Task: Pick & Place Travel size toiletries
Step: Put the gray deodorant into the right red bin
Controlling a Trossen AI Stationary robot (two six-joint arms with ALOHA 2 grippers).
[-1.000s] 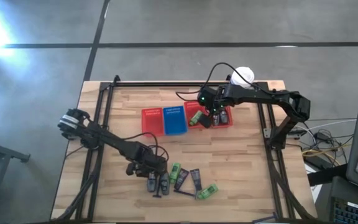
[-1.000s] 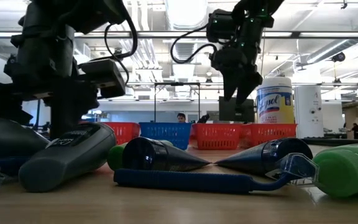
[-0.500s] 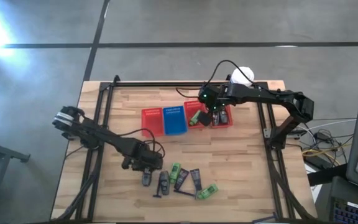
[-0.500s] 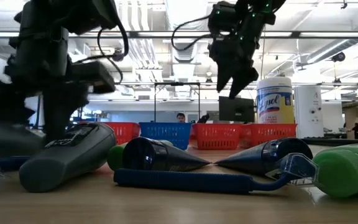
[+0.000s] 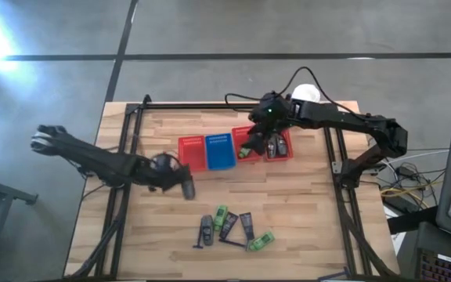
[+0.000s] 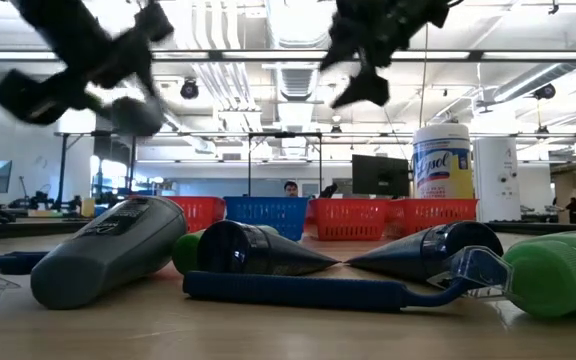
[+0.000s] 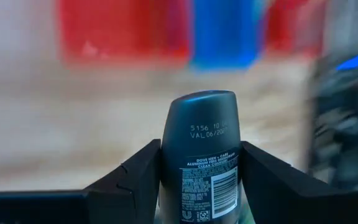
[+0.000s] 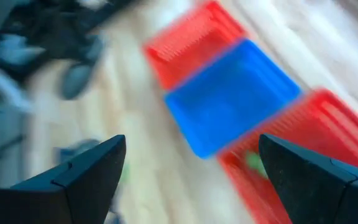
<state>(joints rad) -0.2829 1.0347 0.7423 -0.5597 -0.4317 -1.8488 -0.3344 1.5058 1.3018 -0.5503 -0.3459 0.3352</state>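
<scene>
My left gripper (image 5: 182, 183) hangs above the table's left middle, shut on a grey bottle (image 7: 205, 155) with a printed label; in the low view the gripper (image 6: 118, 95) shows blurred, high up. My right gripper (image 5: 261, 143) stands open above the red baskets, with nothing between its fingers (image 8: 92, 174). Near the front edge lie another grey bottle (image 5: 207, 229), two green bottles (image 5: 221, 213) (image 5: 261, 240), dark tubes (image 5: 246, 225) and a thin dark stick (image 6: 298, 290), all flat on the wood. My left gripper pinches the grey bottle's two sides (image 7: 166, 177) between its two fingers. The bottle lies along the fingers, and its rounded end (image 7: 201, 102) sticks out past them. The fingers come from the table's left, slanting down. The bottle is lifted clear of the table.
Red baskets (image 5: 191, 151) (image 5: 282, 149) and a blue one (image 5: 220, 151) stand in a row at mid-table; a green bottle (image 5: 247, 149) and grey ones lie in the right red baskets. A white-lidded yellow canister (image 6: 442, 160) stands at the far right. Black frame rails (image 5: 124, 157) run along both sides.
My left gripper has risen from the group near the front edge with one grey bottle, lifted it clear, and swung toward the far side, tipping up from pointing down. My right gripper has risen above the red baskets and tipped toward level.
</scene>
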